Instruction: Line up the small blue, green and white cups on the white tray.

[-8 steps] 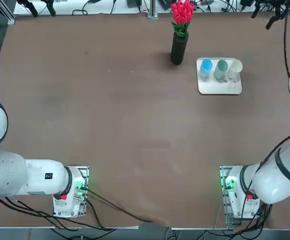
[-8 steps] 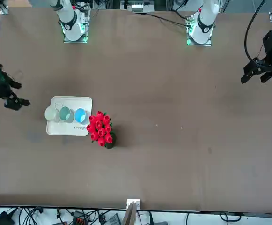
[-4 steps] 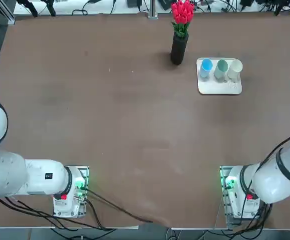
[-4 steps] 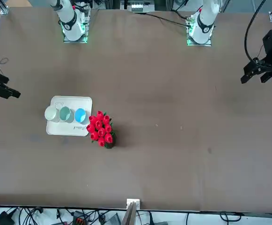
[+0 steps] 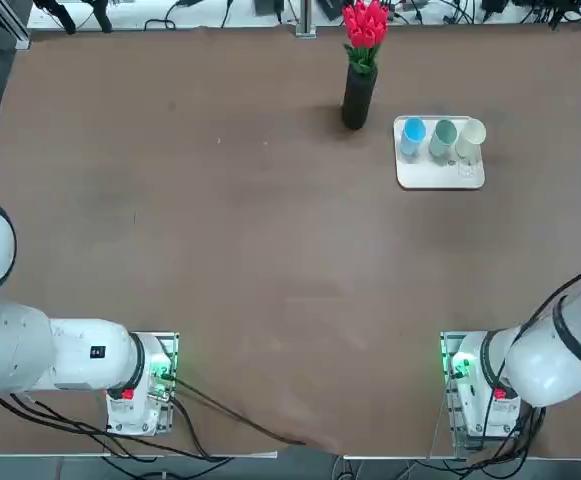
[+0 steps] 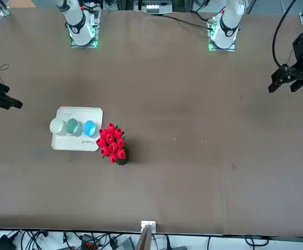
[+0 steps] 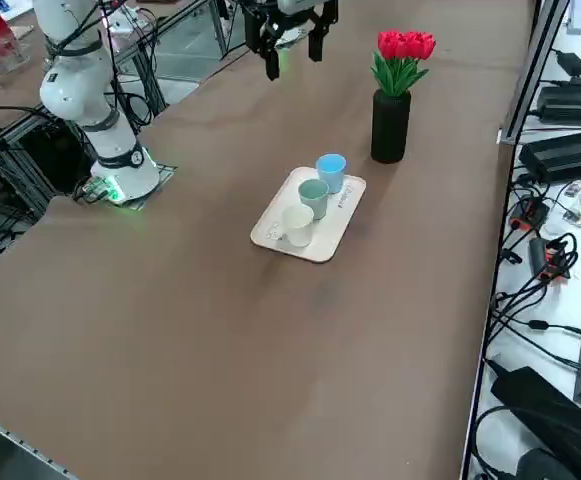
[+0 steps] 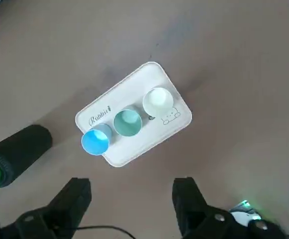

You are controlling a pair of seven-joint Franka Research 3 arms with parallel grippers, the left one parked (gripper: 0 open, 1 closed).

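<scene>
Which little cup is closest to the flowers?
The light blue cup, at the end of the row on the white tray. It stands nearest the red flowers; the green cup and off-white cup are farther away.

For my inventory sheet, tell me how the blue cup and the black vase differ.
The blue cup stands on the tray; the black vase stands on the table. The vase is taller than the cup. The vase holds red flowers; the cup holds none. Both stand upright.
</scene>
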